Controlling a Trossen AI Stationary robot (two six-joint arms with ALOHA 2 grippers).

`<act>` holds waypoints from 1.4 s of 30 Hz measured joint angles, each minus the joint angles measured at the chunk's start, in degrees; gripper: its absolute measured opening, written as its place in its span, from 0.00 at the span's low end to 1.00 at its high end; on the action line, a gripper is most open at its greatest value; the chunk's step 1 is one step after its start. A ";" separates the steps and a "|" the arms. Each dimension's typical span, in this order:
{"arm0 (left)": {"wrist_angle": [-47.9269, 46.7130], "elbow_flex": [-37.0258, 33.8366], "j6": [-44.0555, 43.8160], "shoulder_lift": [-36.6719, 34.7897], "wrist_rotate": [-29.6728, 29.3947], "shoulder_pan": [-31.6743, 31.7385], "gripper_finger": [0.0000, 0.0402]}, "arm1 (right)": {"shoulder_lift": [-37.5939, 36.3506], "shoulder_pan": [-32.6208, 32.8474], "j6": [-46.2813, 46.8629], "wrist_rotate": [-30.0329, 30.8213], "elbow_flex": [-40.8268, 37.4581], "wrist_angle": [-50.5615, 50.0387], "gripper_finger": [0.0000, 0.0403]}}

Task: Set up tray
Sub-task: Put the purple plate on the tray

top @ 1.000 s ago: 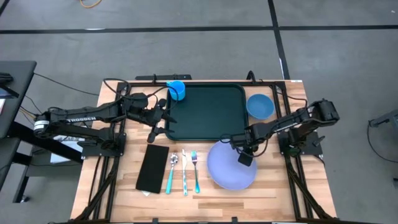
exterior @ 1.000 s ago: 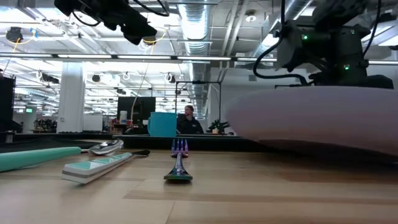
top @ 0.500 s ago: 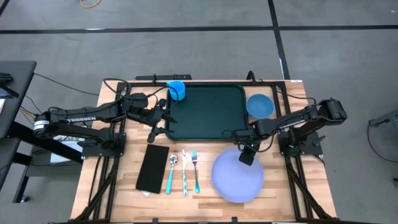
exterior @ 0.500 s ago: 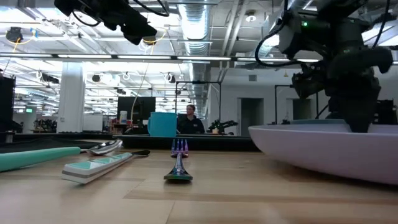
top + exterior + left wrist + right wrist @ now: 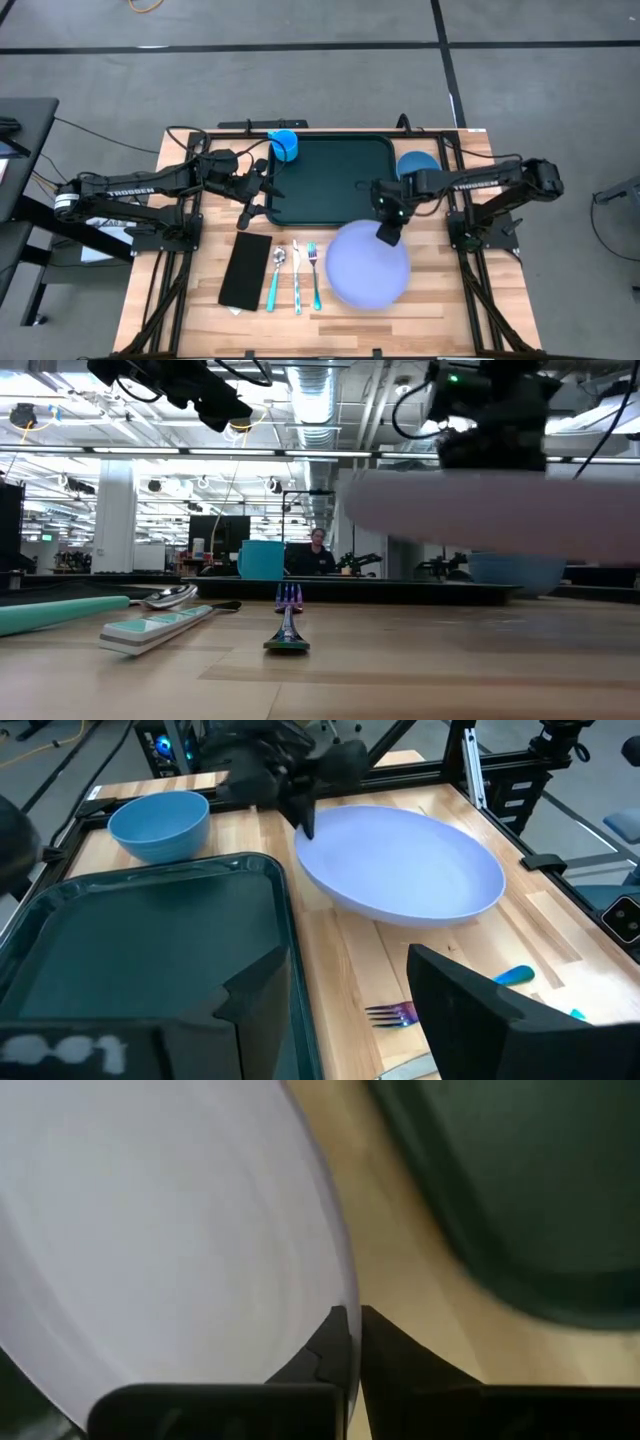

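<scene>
— As the camera overhead is looking straight down, where is the large dark green-black rectangular plastic tray [image 5: 333, 177] sitting?
— It is lying flat toward the far middle of the pale wooden table [image 5: 450, 300], with a small blue cup [image 5: 285, 144] touching its far left corner and a blue bowl [image 5: 415, 163] just beside its right edge. The right gripper [image 5: 385, 232] is pinching the far rim of a round lavender plate [image 5: 368, 266], which is overlapping the tray's near right corner. The left gripper [image 5: 252, 200] is hovering at the tray's left edge, its jaws standing wide with nothing between them. A flat black napkin [image 5: 245, 270], a teal-handled spoon [image 5: 275, 278], a knife [image 5: 297, 280] and a fork [image 5: 314, 274] are lying in a row left of the plate.
— What is the table-height camera showing?
— The plate [image 5: 490, 510] is hanging clear of the wood, level, with the bowl [image 5: 517, 572] showing beneath it. The fork [image 5: 287, 622] is pointing at the camera, the cup [image 5: 261, 559] is standing behind it, and a person [image 5: 319, 553] is sitting far back in the room.
— And the left wrist camera?
— Its own fingers [image 5: 470, 1010] are standing apart above the tray [image 5: 140, 950]. Beyond, the plate [image 5: 405, 875] is being held by the other arm, beside the bowl [image 5: 160, 820].
— The right wrist camera?
— Dark fingertips [image 5: 345, 1345] are closing tight on the plate's rim [image 5: 150, 1250], with the tray [image 5: 530, 1190] off to one side.
</scene>
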 joint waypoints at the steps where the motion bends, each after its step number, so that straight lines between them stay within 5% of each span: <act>1: 0.00 0.00 0.00 0.00 0.00 0.00 0.48 | 0.29 -0.99 -0.69 0.02 1.18 -0.26 0.01; 11: 0.31 0.00 0.02 0.00 0.07 0.00 0.48 | 7.55 -13.57 -11.97 0.04 16.24 -5.38 0.01; 25: 0.23 0.00 0.19 0.00 0.13 -0.01 0.48 | 33.01 -26.62 -30.21 -0.01 40.77 -16.53 0.01; 42: 0.00 0.00 1.77 0.00 0.07 -0.02 0.48 | 51.55 -35.01 -34.96 -0.07 61.78 -26.71 0.00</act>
